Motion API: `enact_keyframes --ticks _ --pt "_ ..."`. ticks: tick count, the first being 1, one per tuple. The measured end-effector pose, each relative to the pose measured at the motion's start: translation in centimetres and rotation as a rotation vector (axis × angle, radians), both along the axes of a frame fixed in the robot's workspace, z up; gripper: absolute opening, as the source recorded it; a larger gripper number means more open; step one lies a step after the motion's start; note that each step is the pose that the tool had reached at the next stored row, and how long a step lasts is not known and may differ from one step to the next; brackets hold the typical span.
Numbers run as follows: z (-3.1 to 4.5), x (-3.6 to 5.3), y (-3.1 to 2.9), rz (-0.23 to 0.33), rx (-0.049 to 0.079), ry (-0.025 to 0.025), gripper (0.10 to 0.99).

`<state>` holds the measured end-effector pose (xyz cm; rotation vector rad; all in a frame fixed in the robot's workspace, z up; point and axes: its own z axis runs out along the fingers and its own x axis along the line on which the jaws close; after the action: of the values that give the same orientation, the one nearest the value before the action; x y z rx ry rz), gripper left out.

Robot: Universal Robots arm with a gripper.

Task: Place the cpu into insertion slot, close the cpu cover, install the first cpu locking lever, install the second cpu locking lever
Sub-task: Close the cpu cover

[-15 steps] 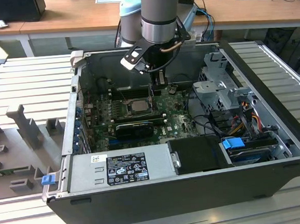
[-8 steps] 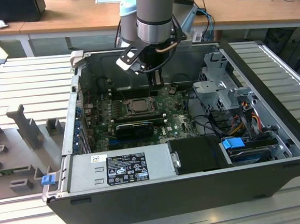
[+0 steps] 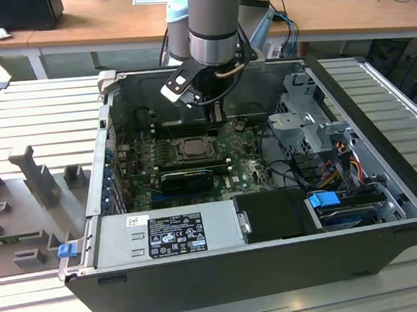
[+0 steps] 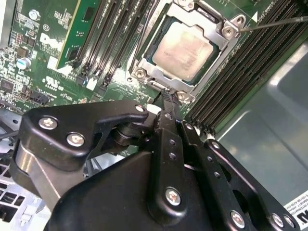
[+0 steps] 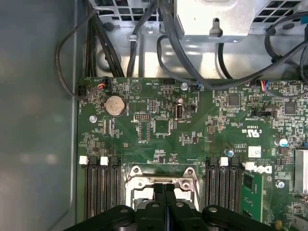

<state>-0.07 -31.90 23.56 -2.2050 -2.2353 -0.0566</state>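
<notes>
The cpu shows its pale metal face inside the insertion slot on the green board. The cpu cover, a silvery frame, lies flat around the chip. From one corner of the socket a thin wire lever sticks out over the memory slots. My gripper is shut, its fingertips close together right at the socket's edge, with nothing visible between them. In the first wrist view the gripper hangs over the slot's rim. The exterior view has the gripper just behind the socket.
A long black finned card lies in front of the socket, then a grey power supply. A drive cage and cables stand at the exterior view's right. Black memory slots flank the socket. Case walls surround the board.
</notes>
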Motion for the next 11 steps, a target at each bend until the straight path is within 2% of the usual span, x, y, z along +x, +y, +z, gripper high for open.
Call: enact_keyframes --ticks 1,3,11 --pt "-0.1 -0.11 0.0 0.001 0.0 0.0002 0.106" --pt "-0.28 -0.86 -0.02 0.003 0.0 0.0005 0.106" --pt "-0.4 -2.55 -0.05 0.003 0.001 0.0004 0.106"
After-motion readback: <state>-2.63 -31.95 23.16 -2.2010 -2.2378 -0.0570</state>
